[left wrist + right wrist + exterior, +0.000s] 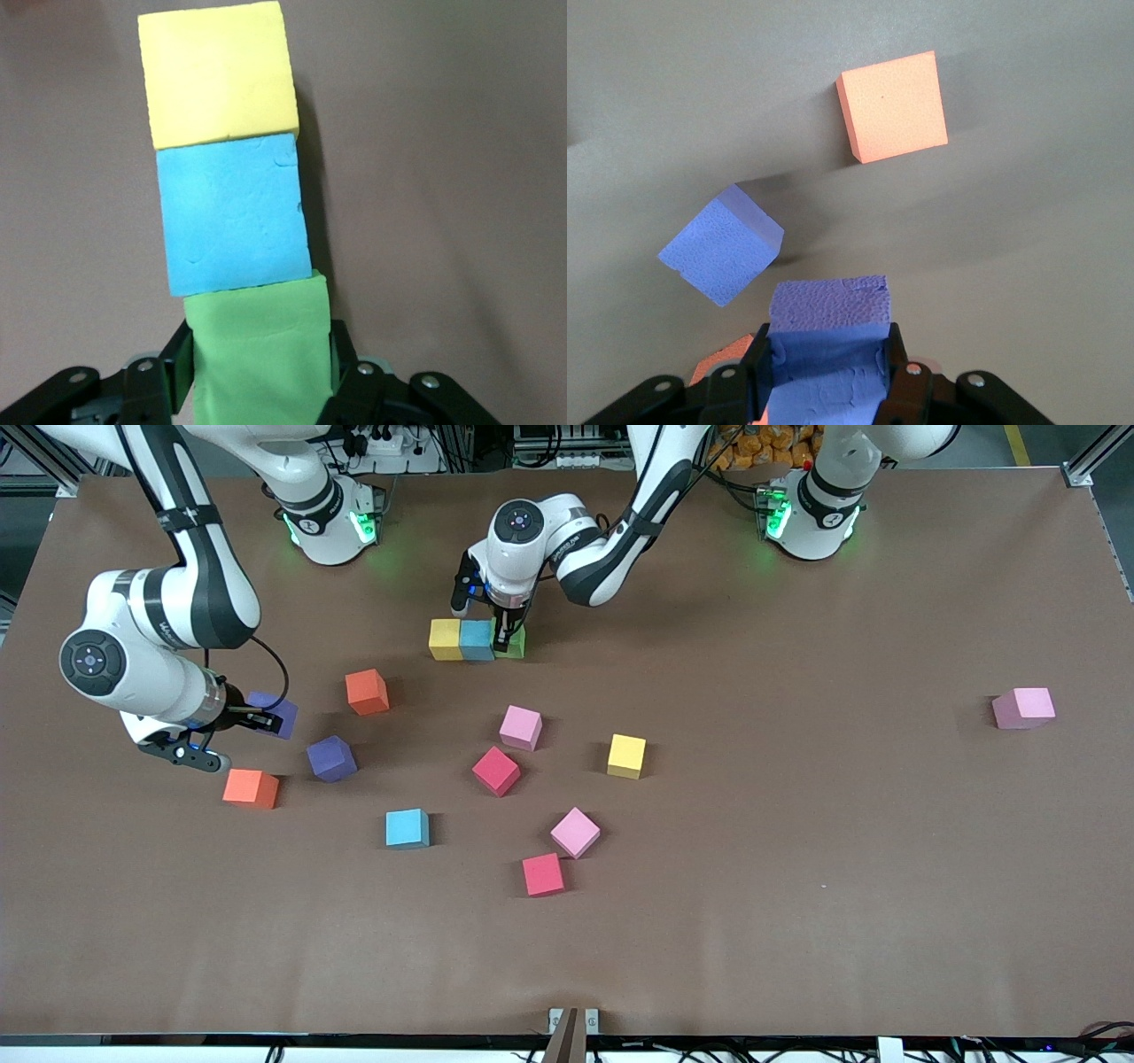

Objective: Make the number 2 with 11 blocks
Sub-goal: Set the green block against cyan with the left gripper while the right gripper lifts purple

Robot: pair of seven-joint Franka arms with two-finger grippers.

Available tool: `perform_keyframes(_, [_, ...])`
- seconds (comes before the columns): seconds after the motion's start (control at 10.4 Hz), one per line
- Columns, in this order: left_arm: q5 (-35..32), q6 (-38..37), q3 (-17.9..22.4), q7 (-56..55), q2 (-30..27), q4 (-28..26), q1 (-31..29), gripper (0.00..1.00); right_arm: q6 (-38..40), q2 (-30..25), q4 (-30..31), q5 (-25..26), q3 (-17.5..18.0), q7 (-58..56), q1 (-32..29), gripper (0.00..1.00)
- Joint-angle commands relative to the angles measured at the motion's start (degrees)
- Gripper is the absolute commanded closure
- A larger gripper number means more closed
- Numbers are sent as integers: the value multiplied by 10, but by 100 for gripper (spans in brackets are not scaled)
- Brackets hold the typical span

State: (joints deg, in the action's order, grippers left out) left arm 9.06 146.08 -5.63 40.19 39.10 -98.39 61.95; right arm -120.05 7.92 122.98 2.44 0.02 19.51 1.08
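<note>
Row: three matte foam cubes in a line, touching: yellow foam cube (445, 639), blue foam cube (477, 639), green foam cube (514, 641). Lies close in front of the arm bases, about mid-counter. Reads as the top bar of the number 2.

Left pincer (505, 636): down at the green cube, one finger on either side of it. Left wrist view shows the fingers flanking the cube (259, 354) at its end of the row; cannot tell whether they grip it or have let go.

Right pincer (257, 717): clamped on a purple foam cube (828, 341), up off the brown counter (797, 886) near the right arm's end, over the loose cubes there.

Loose cubes, right arm's end: second purple cube (331, 758), orange cube (367, 692), orange cube nearer the camera (251, 788).

Loose cubes, mid-counter: blue (407, 828), pink (521, 727), red (496, 771), yellow (626, 755), pink (575, 833), red (543, 874).

Outlier: a pink cube (1024, 708) alone toward the left arm's end, well apart from the rest.

Progress: three of eleven in place, my read. Eight left; the purple one in hand looks like the next. Early stage.

Left to do: the drop below the green end, middle bar, opposite drop, bottom bar.
</note>
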Motion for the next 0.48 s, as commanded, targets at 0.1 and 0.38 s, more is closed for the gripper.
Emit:
perform_keyframes(0.1, [11,6,4,-2,5,8,3,0,5,1,-6,9,3,-5,-4,100])
perform_keyframes(0.38, [15,6,4,-3,4,8,2,0,5,1,-6,9,3,-5,-4,100])
